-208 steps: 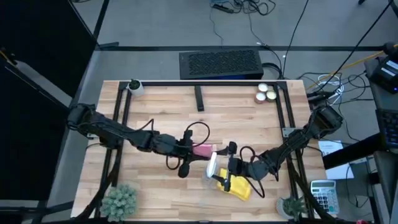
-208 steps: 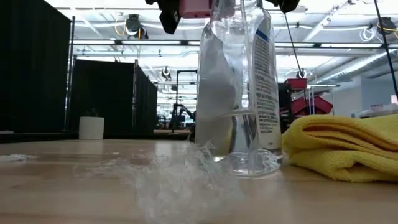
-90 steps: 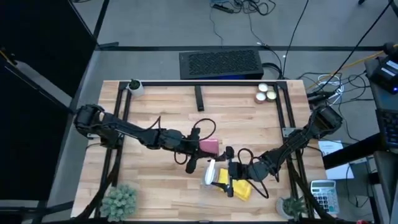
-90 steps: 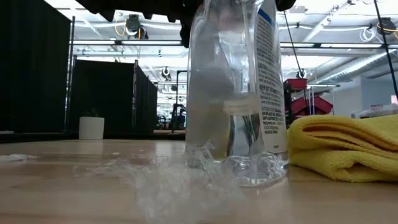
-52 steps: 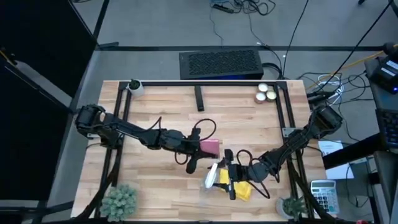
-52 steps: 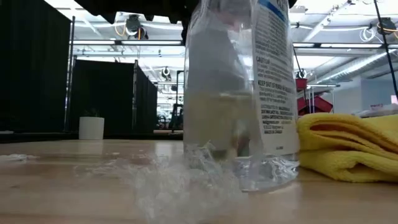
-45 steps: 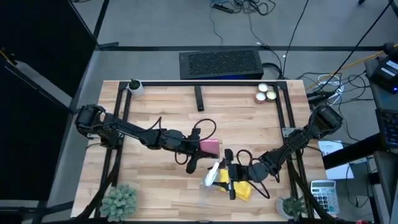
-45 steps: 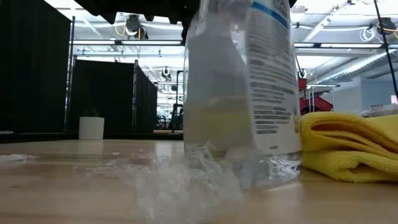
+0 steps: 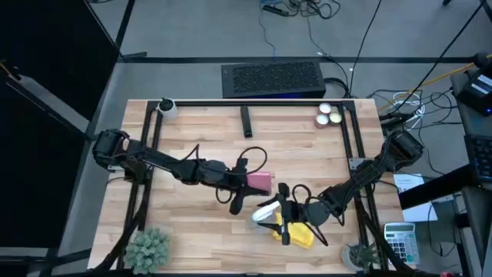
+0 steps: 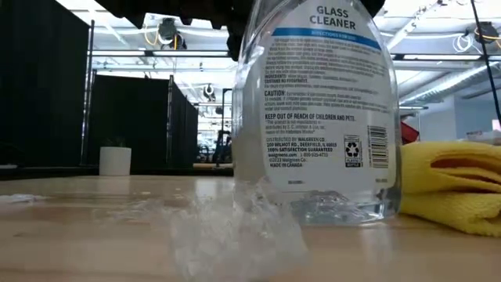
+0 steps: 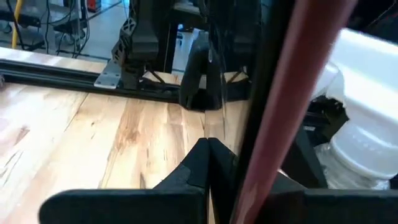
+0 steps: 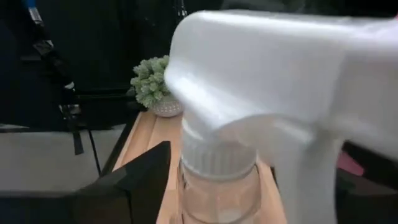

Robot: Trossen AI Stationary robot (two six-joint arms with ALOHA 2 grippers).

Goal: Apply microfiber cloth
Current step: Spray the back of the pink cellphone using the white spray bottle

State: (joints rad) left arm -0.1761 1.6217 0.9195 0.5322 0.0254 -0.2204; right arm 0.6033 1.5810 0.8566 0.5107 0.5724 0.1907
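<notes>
One camera looks straight down on my whole surface (image 9: 192, 131). Another sits at surface level, pressed close to the spray bottle (image 10: 317, 117). My right wrist camera stares at that same bottle's white head, very near.

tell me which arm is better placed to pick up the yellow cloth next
Right, probably: the right gripper is beside the microfiber cloth, though at the spray bottle. The left gripper holds a pink phone.

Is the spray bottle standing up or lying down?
Standing up. The spray bottle rests on its base on the table, label upright, beside the yellow cloth.
</notes>
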